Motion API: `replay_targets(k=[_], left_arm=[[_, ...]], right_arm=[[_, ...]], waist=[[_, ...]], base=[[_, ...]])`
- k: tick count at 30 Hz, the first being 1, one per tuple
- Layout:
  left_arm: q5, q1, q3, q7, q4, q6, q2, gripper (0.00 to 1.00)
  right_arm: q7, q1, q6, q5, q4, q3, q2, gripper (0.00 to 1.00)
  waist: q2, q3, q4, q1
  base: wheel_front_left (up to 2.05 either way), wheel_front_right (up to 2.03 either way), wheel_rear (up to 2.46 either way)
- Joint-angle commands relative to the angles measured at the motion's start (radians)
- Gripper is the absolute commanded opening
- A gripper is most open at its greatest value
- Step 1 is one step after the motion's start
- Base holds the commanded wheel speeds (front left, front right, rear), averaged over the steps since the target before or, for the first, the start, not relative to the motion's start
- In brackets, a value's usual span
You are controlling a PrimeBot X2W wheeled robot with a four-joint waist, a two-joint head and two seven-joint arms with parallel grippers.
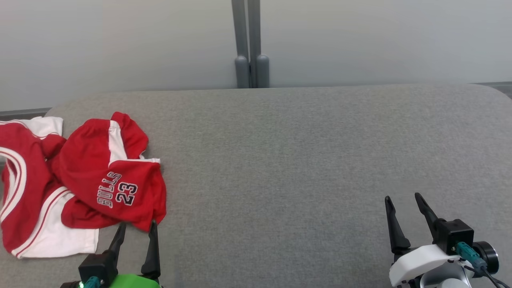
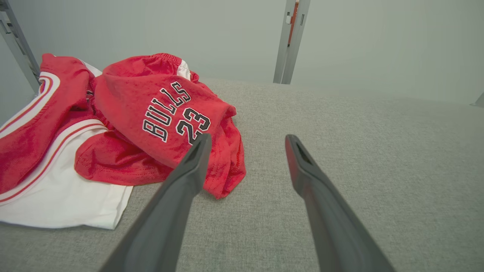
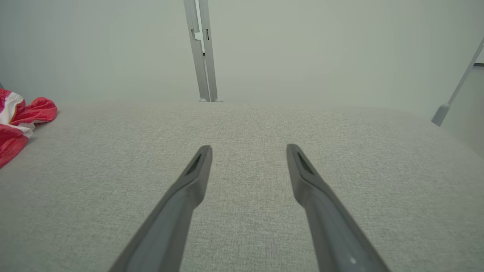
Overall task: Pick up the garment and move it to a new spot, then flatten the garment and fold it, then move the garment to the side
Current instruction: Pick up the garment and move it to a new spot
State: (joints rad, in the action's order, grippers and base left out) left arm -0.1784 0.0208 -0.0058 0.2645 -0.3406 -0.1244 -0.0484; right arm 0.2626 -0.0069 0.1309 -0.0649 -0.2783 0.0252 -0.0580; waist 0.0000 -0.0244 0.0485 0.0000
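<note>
Hovering with its jaws spread and empty, the left gripper has its tips at the nearest hem of the crumpled red-and-white garment. The garment lies just ahead and to the gripper's left on the grey padded surface, its "BULLS 23" lettering running away from the fingers. Well to the right, the right gripper is likewise spread over bare cloth. A grey post rises beyond.

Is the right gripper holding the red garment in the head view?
No, the right gripper is open with nothing between its fingers, over the bare grey surface, and the red garment lies far off at the left.
</note>
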Motion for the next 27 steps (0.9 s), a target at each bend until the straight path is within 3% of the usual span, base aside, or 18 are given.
replay_targets(k=[1,9,14,20,27], left_arm=[[-0.003,-0.003,0.002,0.000,-0.005,-0.004,-0.004,1.00],[0.019,0.039,0.029,0.000,-0.024,-0.004,-0.004,1.00],[0.033,0.053,0.041,0.000,-0.032,-0.006,-0.004,1.00],[0.021,0.018,0.024,0.000,-0.065,-0.006,-0.003,1.00],[-0.029,-0.200,-0.054,-0.062,-0.199,-0.007,-0.003,1.00]], right_arm=[[0.003,0.006,0.000,-0.006,0.001,-0.007,-0.001,1.00],[0.003,0.006,-0.001,-0.017,-0.004,-0.040,0.002,1.00],[0.003,-0.012,-0.001,-0.024,-0.015,-0.078,0.004,1.00],[0.003,-0.017,-0.001,-0.033,-0.023,-0.108,0.004,1.00],[0.003,-0.067,-0.001,-0.019,-0.013,-0.122,-0.020,1.00]], waist=[[0.0000,-0.011,0.077,0.0000],[0.0000,-0.038,0.275,0.0000],[0.0000,-0.043,0.338,0.0000],[0.0000,-0.021,0.330,0.0000],[0.0000,0.096,0.253,0.0000]], base=[[0.00,0.00,0.00],[0.00,0.00,0.00],[0.00,0.00,0.00],[0.00,0.00,0.00],[0.00,0.00,0.00]])
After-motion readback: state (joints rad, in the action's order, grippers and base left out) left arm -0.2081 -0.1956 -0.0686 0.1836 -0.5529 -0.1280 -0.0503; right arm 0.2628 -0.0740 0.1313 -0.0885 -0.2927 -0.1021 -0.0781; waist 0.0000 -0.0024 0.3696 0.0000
